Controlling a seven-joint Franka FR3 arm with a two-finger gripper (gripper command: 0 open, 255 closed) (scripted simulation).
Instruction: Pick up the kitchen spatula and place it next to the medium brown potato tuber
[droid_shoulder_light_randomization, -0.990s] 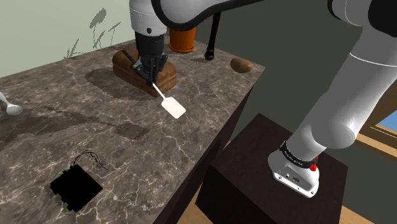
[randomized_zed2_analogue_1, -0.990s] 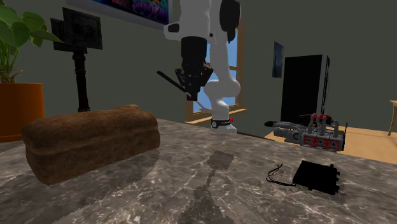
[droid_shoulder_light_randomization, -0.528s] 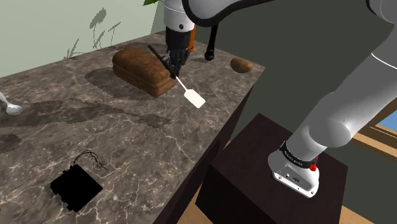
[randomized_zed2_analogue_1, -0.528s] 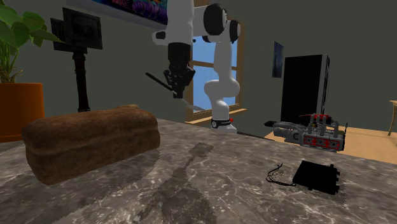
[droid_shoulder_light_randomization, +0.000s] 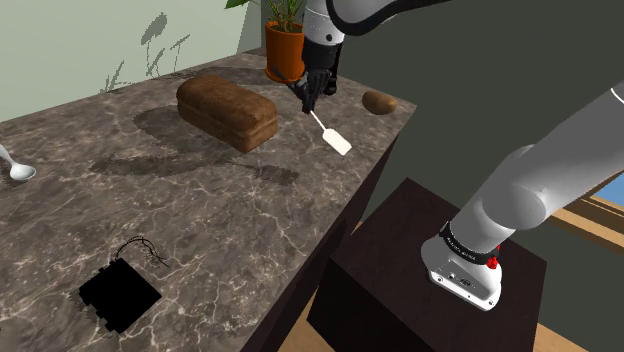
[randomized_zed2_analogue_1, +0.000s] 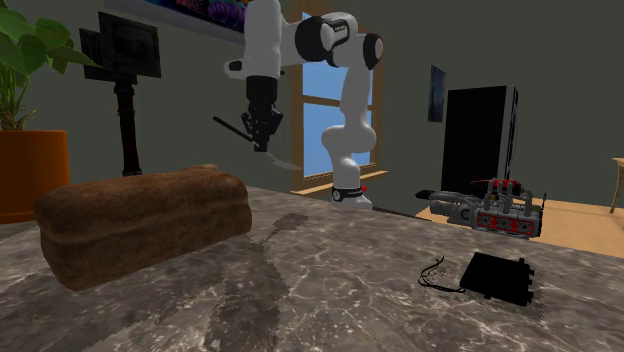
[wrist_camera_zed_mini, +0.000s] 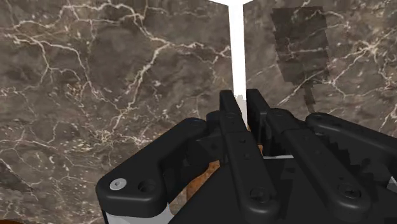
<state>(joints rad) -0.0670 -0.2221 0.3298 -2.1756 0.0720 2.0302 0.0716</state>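
Over dark veined marble desk (droid_shoulder_light_randomization: 200, 200): black fingers (wrist_camera_zed_mini: 230, 121) clamped on white flat-bladed spatula (droid_shoulder_light_randomization: 333, 135), carried clear of surface, long axis slanting blade-down; small brown oval potato (droid_shoulder_light_randomization: 378, 101) near, toward shoulder view's right; short carry remaining, probably.

Shoulder camera overlooks the counter (droid_shoulder_light_randomization: 200, 210); the second, seemingly low, faces across it.
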